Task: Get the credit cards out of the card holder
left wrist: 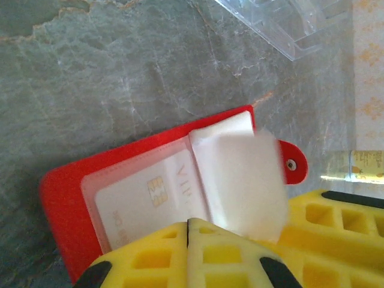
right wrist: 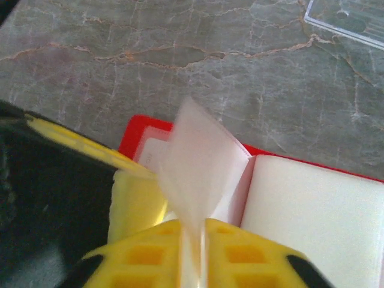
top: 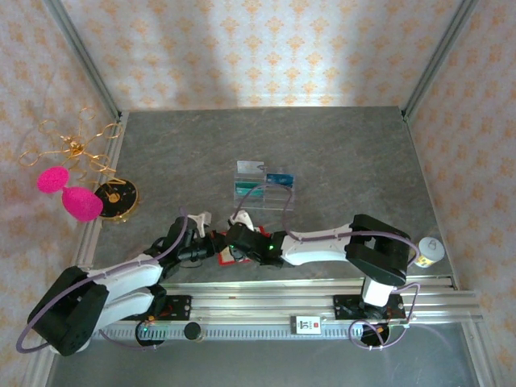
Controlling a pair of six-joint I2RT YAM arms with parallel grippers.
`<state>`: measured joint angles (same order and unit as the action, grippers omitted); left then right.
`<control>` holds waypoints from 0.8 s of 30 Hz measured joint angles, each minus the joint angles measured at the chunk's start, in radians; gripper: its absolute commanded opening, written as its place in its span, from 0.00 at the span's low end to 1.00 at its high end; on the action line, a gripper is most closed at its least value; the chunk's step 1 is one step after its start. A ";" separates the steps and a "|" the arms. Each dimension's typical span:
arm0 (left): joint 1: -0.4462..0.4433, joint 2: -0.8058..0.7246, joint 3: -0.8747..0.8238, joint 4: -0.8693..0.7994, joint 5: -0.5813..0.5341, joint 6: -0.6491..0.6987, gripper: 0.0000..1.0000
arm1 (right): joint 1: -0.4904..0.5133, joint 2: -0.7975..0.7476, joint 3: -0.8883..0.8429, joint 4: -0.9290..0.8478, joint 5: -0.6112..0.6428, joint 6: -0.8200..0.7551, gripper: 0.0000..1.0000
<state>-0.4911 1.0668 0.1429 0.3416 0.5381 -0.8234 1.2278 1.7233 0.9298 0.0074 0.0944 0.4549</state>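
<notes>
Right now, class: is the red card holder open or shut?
Open: the card holder lies spread, clear sleeves and a whitish card showing inside.

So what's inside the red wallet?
A whitish card with a gold chip, in a clear sleeve. The raised sleeve and yellow fingers hide anything further.

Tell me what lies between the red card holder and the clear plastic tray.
Bare grey table, nothing else, lies between the card holder and the clear tray, as seen in the left wrist view.
</notes>
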 measured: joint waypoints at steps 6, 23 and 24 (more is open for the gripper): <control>-0.025 0.023 0.029 0.000 -0.002 0.010 0.11 | -0.001 -0.146 -0.094 0.020 0.068 0.039 0.40; -0.200 0.257 0.163 -0.016 0.005 0.005 0.09 | -0.100 -0.355 -0.283 0.055 -0.002 0.105 0.08; -0.205 0.260 0.163 -0.006 0.005 0.001 0.10 | -0.111 -0.350 -0.281 0.063 -0.029 0.098 0.06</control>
<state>-0.6964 1.3266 0.3058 0.3355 0.5430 -0.8227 1.1164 1.3735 0.6491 0.0700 0.0658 0.5533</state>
